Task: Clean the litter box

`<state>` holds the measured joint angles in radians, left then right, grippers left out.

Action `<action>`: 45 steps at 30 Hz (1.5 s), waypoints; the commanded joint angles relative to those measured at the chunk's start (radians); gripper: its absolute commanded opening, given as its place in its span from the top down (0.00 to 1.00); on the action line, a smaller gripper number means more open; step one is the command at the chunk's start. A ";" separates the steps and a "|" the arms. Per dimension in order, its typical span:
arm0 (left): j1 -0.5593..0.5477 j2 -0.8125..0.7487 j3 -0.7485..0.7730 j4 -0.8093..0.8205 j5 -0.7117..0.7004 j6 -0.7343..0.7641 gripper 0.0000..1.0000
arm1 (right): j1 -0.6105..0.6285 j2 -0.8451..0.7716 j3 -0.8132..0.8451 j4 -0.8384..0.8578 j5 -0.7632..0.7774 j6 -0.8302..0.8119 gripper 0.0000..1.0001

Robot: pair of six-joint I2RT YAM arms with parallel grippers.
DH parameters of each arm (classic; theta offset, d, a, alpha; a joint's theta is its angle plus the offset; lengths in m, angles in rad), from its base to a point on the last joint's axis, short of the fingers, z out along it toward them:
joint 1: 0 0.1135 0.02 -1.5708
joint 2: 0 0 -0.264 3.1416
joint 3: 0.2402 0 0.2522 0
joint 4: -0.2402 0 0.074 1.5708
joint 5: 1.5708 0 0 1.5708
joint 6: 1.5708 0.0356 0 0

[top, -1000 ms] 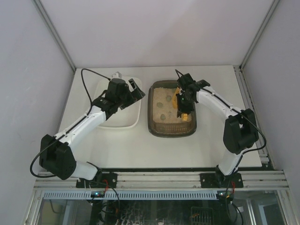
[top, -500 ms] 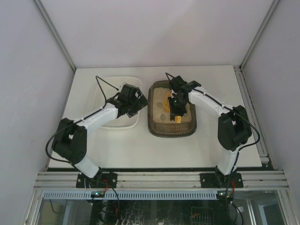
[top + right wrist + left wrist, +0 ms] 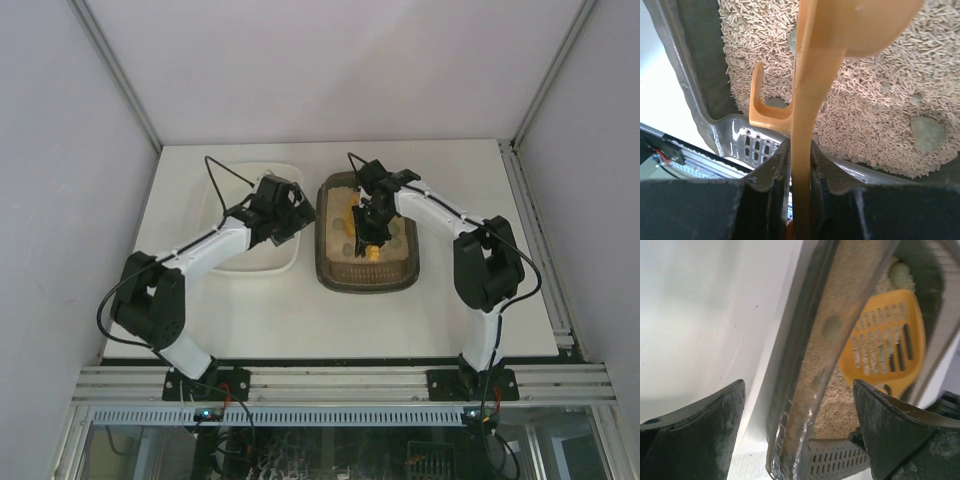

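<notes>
The litter box (image 3: 366, 283) is a dark tray of tan pellet litter (image 3: 880, 95) at the table's middle. My right gripper (image 3: 368, 226) hangs over the litter, shut on the handle of an orange slotted scoop (image 3: 812, 75), whose head (image 3: 885, 347) is held above the litter. Grey-green clumps (image 3: 927, 134) sit in the litter beside it. My left gripper (image 3: 295, 214) is open and straddles the box's left rim (image 3: 805, 390). One of its fingers (image 3: 700, 430) is on the white tray's side, the other over the litter, and neither touches the rim.
A white tray (image 3: 240, 255) stands just left of the litter box, its inside bare (image 3: 695, 315). Metal rails run along the table's right and near edges. Both arms reach inward from the near edge.
My left gripper has come down over the litter box's left rim, its jaws narrowing slightly. The right gripper has carried the scoop leftward across the litter.
</notes>
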<state>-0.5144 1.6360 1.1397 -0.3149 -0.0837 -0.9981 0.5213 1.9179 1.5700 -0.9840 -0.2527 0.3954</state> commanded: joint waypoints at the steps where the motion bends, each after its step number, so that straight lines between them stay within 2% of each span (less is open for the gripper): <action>1: 0.056 -0.153 0.045 0.064 -0.015 0.085 0.09 | -0.003 0.026 0.024 0.079 -0.135 -0.022 1.00; 8: 0.202 -0.310 -0.005 0.046 0.015 0.167 0.08 | -0.013 0.063 0.021 0.066 -0.257 -0.042 1.00; 13: 0.281 -0.403 -0.079 0.051 0.049 0.204 0.08 | -0.008 0.033 0.008 0.019 -0.259 -0.051 1.00; 19: 0.283 -0.440 -0.154 0.071 0.093 0.204 0.08 | -0.021 -0.011 -0.019 0.018 -0.310 -0.054 1.00; 31: 0.283 -0.425 -0.157 0.038 0.112 0.211 0.09 | -0.032 0.095 -0.014 0.070 -0.496 -0.065 1.00; 35: 0.284 -0.427 -0.172 0.036 0.123 0.211 0.09 | -0.050 0.102 -0.060 0.170 -0.546 -0.042 1.00; 45: 0.284 -0.432 -0.192 0.032 0.144 0.219 0.09 | -0.174 -0.047 -0.374 0.534 -0.671 0.124 1.00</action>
<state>-0.2314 1.2224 0.9630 -0.3023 0.0357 -0.8005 0.3771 1.9556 1.2865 -0.6224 -0.9173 0.4606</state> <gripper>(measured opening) 0.909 0.156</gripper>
